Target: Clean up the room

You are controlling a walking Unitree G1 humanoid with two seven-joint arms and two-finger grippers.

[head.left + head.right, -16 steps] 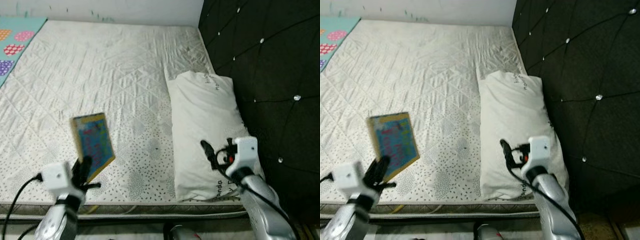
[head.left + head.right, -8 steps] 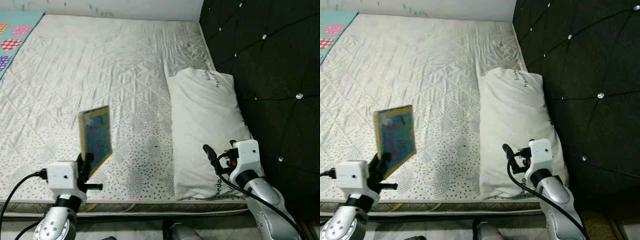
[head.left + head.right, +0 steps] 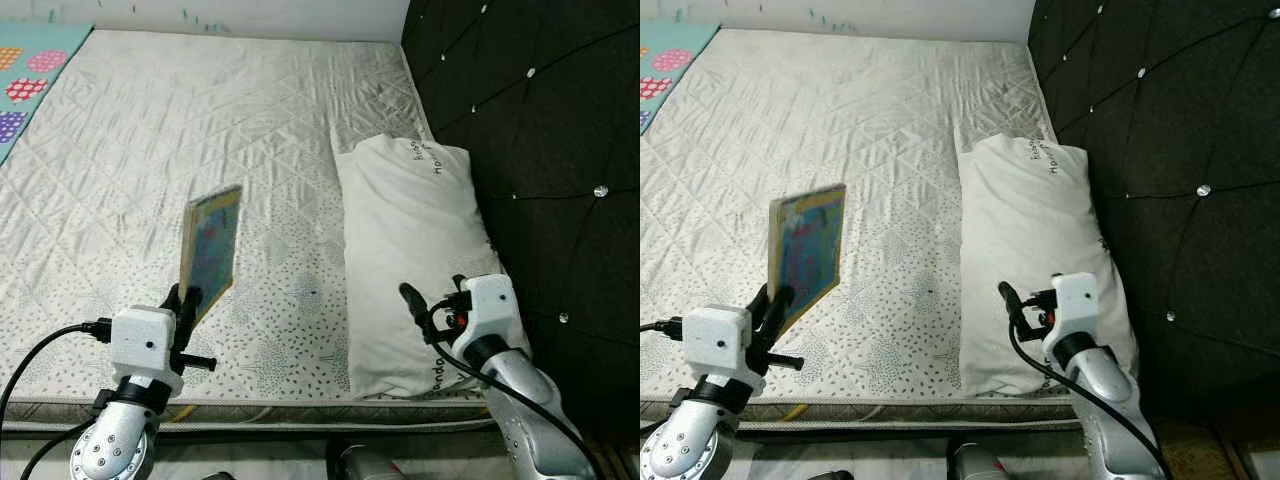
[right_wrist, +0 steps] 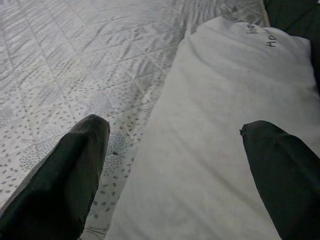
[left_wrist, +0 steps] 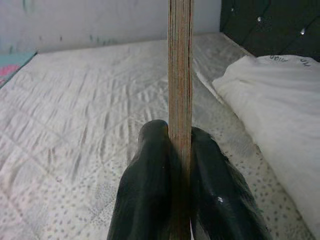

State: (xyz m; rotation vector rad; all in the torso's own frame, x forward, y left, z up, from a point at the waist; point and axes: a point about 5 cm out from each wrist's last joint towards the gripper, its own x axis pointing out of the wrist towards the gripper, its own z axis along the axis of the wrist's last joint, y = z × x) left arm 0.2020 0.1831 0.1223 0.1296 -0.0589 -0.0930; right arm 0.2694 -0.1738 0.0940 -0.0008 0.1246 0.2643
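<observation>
Right now, in the left eye view, the left gripper point(image 3: 187, 300) is pinching a thin picture book point(image 3: 211, 247) by its bottom edge and holding it up on end above the near part of the mattress point(image 3: 250, 120), not touching it. The right gripper point(image 3: 420, 308) is hanging over the near end of the white pillow point(image 3: 410, 240), which is lying along the black padded headboard point(image 3: 530, 130). In the right eye view, the book is leaning a bit, and a colourful mat point(image 3: 670, 45) is peeking in at the far left corner. In the left wrist view, the two black fingers point(image 5: 150, 195) are squeezing the book's thin edge tight between them. In the right wrist view, the right gripper's fingers point(image 4: 65, 175) are spread wide apart with nothing between them, and the pillow is sitting below the gap. I think the book could slip or swing down, because the gripper is only holding a small bit at the bottom and the tall part is sticking up. The mattress is giving lots of open room to the left and far side. The headboard and pillow are crowding the right side, and the mattress's front edge is just beside both arms.
</observation>
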